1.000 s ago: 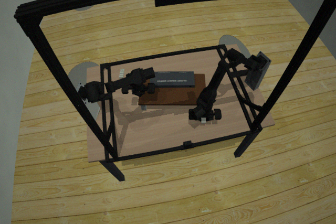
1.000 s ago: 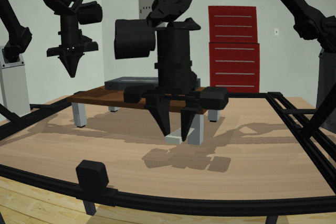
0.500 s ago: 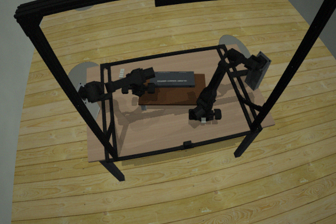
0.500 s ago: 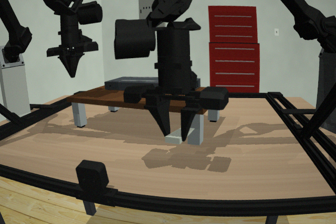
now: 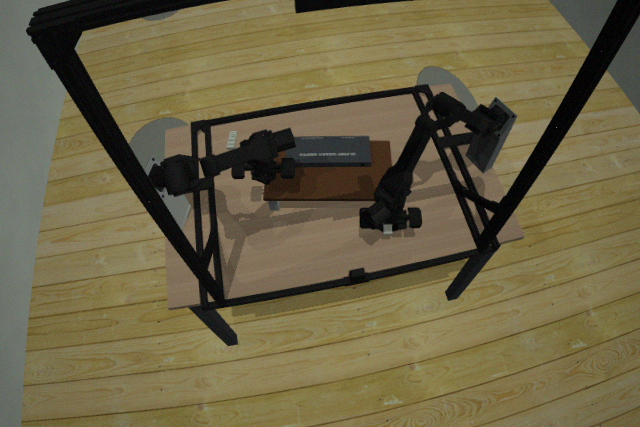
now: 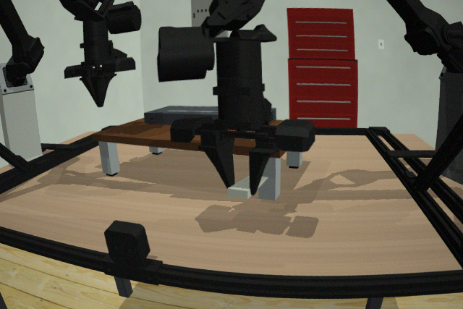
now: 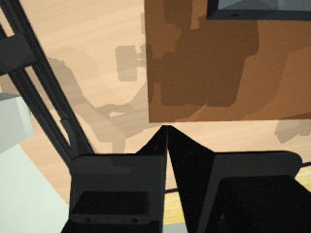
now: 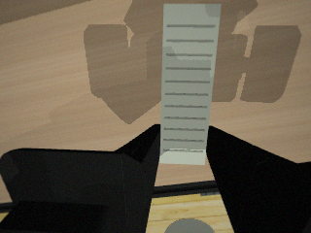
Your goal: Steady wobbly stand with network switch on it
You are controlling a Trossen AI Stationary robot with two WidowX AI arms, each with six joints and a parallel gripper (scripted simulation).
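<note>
The stand [image 5: 330, 176] [image 6: 108, 158] is a brown board on short grey legs in the middle of the table. The dark grey network switch [image 5: 328, 150] lies on its back part. It also shows in the exterior view [image 6: 175, 113] and at the top of the left wrist view [image 7: 258, 10]. My right gripper [image 6: 239, 186] is shut on a pale ribbed wedge [image 8: 189, 83] and holds it a little above the table, just in front of the stand's near right leg [image 6: 270, 178]. My left gripper [image 6: 98, 101] [image 7: 166, 129] is shut and empty, high above the stand's left end.
A second pale wedge [image 5: 231, 139] lies on the table at the far left, behind my left arm. Black frame rails run around the table's edges, with a small black block [image 6: 125, 242] on the front rail. A red cabinet [image 6: 321, 66] stands behind the table.
</note>
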